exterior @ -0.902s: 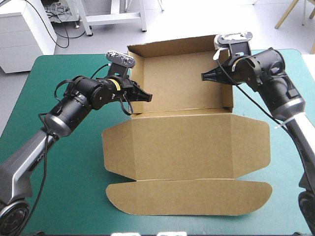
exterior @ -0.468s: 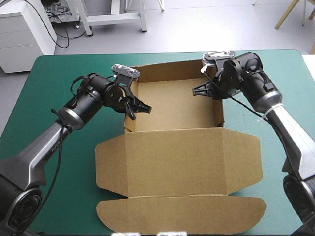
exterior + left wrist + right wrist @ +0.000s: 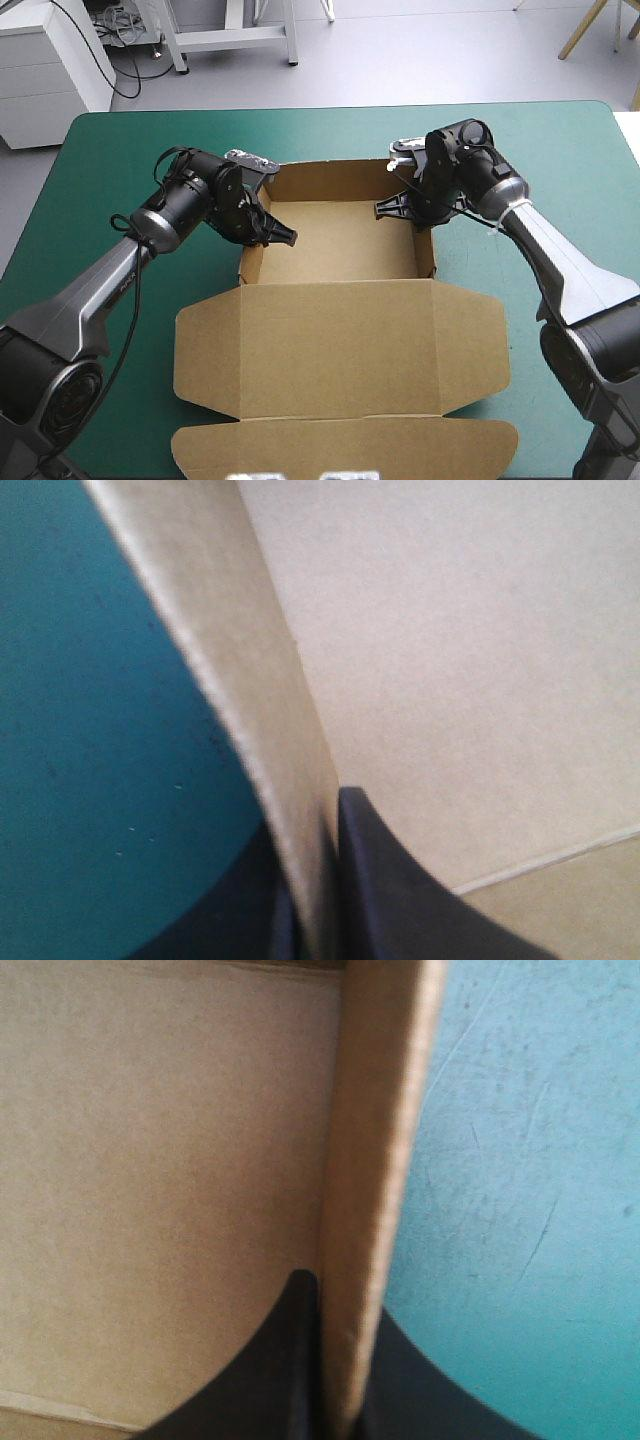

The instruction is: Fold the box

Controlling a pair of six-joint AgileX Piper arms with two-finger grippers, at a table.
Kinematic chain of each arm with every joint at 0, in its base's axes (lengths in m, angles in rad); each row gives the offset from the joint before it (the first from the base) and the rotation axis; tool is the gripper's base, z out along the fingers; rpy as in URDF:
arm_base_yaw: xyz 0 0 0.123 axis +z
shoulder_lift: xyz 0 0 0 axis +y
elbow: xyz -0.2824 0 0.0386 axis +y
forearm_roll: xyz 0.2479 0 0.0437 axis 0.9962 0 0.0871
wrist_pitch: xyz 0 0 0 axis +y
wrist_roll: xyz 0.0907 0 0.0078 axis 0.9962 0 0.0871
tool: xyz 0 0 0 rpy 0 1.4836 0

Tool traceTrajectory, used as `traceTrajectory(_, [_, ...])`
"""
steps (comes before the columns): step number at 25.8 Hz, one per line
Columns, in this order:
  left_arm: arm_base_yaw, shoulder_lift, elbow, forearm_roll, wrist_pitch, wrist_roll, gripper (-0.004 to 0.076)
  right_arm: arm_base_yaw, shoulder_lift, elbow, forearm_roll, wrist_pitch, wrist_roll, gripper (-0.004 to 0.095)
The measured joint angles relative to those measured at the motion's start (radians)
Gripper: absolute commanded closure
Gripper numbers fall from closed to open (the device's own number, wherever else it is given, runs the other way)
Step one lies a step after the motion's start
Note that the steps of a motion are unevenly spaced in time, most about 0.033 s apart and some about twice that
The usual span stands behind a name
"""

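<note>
The brown box point(image 3: 340, 240) stands as an open tray at the table's middle, its lid point(image 3: 340, 345) lying flat toward the near edge. My left gripper point(image 3: 275, 237) is shut on the box's left wall point(image 3: 265, 710), one black finger point(image 3: 400, 880) inside the tray and the other outside over the teal-green cover. My right gripper point(image 3: 390, 207) is shut on the box's right wall point(image 3: 375, 1160), its inner finger point(image 3: 270, 1370) over the tray floor, the outer one beside the wall.
The teal-green cover point(image 3: 110, 170) shows bare to the left, right and beyond the box. The lid's rounded front flap point(image 3: 340, 450) reaches almost to the table's near edge.
Both grippers have drawn the box toward the near edge and slightly left. The box is now lower, and the tray looks narrower than earlier.
</note>
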Motion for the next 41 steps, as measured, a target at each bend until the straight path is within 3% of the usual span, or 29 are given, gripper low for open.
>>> traceTrajectory(3, [0.003,0.019,0.000,0.000,0.010,0.025,0.0624,0.000,0.025,0.000,0.009,0.001,-0.006,0.0912])
traceTrajectory(6, [0.005,0.035,0.000,0.000,0.023,0.057,0.0456,0.000,0.049,0.000,0.017,-0.003,-0.020,0.0812])
traceTrajectory(8, [0.005,0.041,0.001,0.002,0.027,0.080,0.0348,0.000,0.059,0.000,0.017,-0.008,-0.039,0.0679])
traceTrajectory(9, [0.005,0.042,0.002,0.003,0.026,0.087,0.0296,0.001,0.061,0.000,0.019,-0.011,-0.046,0.0566])
traceTrajectory(13, [0.004,0.042,0.002,0.005,0.011,0.102,0.0220,0.008,0.063,0.000,0.055,-0.012,-0.076,0.0200])
traceTrajectory(15, [0.001,0.042,0.002,0.003,0.003,0.103,0.0219,0.012,0.063,-0.001,0.071,-0.015,-0.082,0.0086])
traceTrajectory(17, [-0.003,0.042,0.000,0.002,-0.002,0.104,0.0219,0.015,0.063,-0.001,0.085,-0.016,-0.087,0.0044])
traceTrajectory(22, [-0.004,0.031,-0.017,-0.009,0.014,0.104,0.0219,0.019,0.050,-0.002,0.089,-0.023,-0.091,0.0044])
traceTrajectory(33, [-0.004,-0.241,-0.024,0.027,-0.011,0.104,0.0237,0.019,-0.149,-0.002,0.047,-0.054,-0.133,0.0044])
traceTrajectory(37, [-0.004,-0.343,-0.024,0.067,0.003,0.112,0.0321,0.019,-0.222,-0.002,0.029,-0.053,-0.143,0.0044])
traceTrajectory(41, [-0.004,-0.503,-0.024,0.113,0.027,0.134,0.0522,0.019,-0.327,-0.002,0.009,-0.058,-0.146,0.0047])
